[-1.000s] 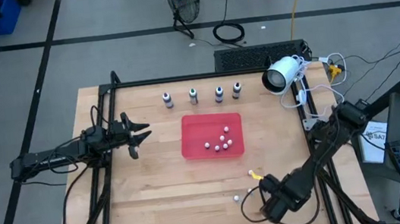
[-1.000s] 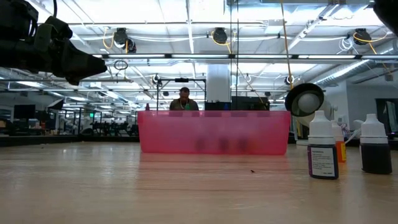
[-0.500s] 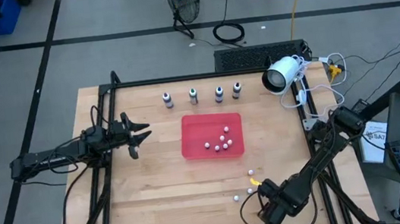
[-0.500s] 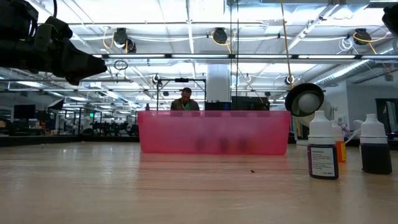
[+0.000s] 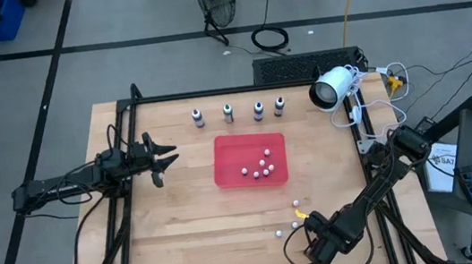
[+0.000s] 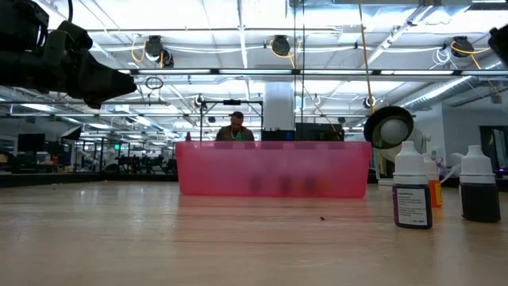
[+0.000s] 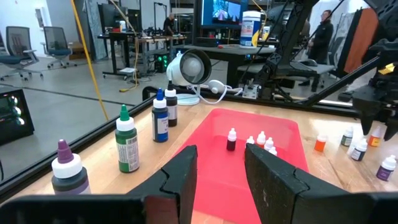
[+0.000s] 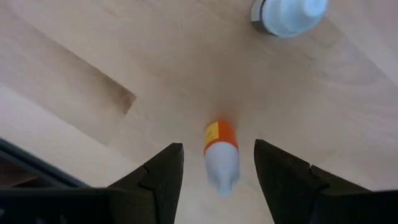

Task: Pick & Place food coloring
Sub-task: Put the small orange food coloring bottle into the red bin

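Note:
Four food coloring bottles (image 5: 197,116) (image 5: 227,111) (image 5: 258,109) (image 5: 279,104) stand upright in a row near the table's far edge. In the left wrist view their tops are purple (image 7: 65,167), green (image 7: 126,144) and blue (image 7: 160,118). My left gripper (image 5: 165,159) is open and empty, held above the table left of the red tray (image 5: 223,174). My right gripper (image 5: 306,231) is open near the table's near edge and points down. Its fingers stand on either side of a tiny orange bottle with a white cap (image 8: 221,155), with gaps on both sides.
The red tray holds several tiny white-capped bottles (image 5: 263,165). More of them lie loose between the tray and my right gripper (image 5: 295,204) (image 5: 278,232), and one shows in the right wrist view (image 8: 289,12). A white lamp (image 5: 330,89) stands at the far right.
My right gripper has shifted a little toward the table's near edge and has stayed open. A tiny white-capped bottle beside it has come into view from above.

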### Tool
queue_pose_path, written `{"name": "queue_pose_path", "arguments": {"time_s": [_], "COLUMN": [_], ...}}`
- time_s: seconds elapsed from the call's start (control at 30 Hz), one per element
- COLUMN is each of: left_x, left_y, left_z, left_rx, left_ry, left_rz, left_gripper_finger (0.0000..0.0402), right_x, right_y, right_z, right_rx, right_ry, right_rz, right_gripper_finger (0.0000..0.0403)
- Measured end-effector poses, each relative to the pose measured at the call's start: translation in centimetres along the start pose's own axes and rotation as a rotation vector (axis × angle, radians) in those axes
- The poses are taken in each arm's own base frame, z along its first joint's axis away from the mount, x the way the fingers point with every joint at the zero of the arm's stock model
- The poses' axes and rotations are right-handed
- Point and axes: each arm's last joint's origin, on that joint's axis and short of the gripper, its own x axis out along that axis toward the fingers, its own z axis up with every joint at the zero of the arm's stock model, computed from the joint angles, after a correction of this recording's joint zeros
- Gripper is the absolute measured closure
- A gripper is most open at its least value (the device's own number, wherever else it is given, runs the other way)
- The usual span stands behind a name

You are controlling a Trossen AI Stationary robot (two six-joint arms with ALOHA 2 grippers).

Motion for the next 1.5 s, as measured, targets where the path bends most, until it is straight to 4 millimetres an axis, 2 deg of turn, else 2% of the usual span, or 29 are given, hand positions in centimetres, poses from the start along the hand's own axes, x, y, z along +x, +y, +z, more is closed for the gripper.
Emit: {"name": "queue_pose_path", "arguments": {"time_s": [0.33,0.47,0.8,1.0,1.1,1.27,1.37,1.5], "left_x": [0.0,0.0,0.0,0.0,0.0,0.0,0.0,0.0], "left_y": [0.0,0.0,0.0,0.0,0.0,0.0,0.0,0.0], "left_z": [0.0,0.0,0.0,0.0,0.0,0.0,0.0,0.0], "left_rx": [0.000,0.000,0.000,0.000,0.000,0.000,0.000,0.000], "left_ry": [0.000,0.000,0.000,0.000,0.000,0.000,0.000,0.001], "left_rz": [0.000,0.000,0.000,0.000,0.000,0.000,0.000,0.000], "left_gripper_finger": [0.0265,0.0265,0.0265,0.0265,0.0265,0.0265,0.0265,0.0265], "right_x": [0.1,0.1,0.1,-0.1,-1.3,-4.7,-7.2,-10.6], "right_y": [-0.2,-0.2,-0.2,-0.1,-0.3,-0.6,-1.1,-2.0], "right_z": [0.0,0.0,0.0,0.1,0.1,0.1,0.9,3.3], "right_rx": [-0.006,-0.007,-0.022,-0.093,-0.103,-0.176,-0.288,-0.443], "right_ry": [0.008,0.024,0.024,-0.031,-0.070,-0.236,-0.433,-0.738], "right_rz": [-0.010,-0.012,-0.010,0.009,0.045,0.149,0.209,0.178], "right_gripper_finger": [0.0225,0.0252,0.0352,0.0354,0.0354,0.0354,0.0354,0.0354]}}
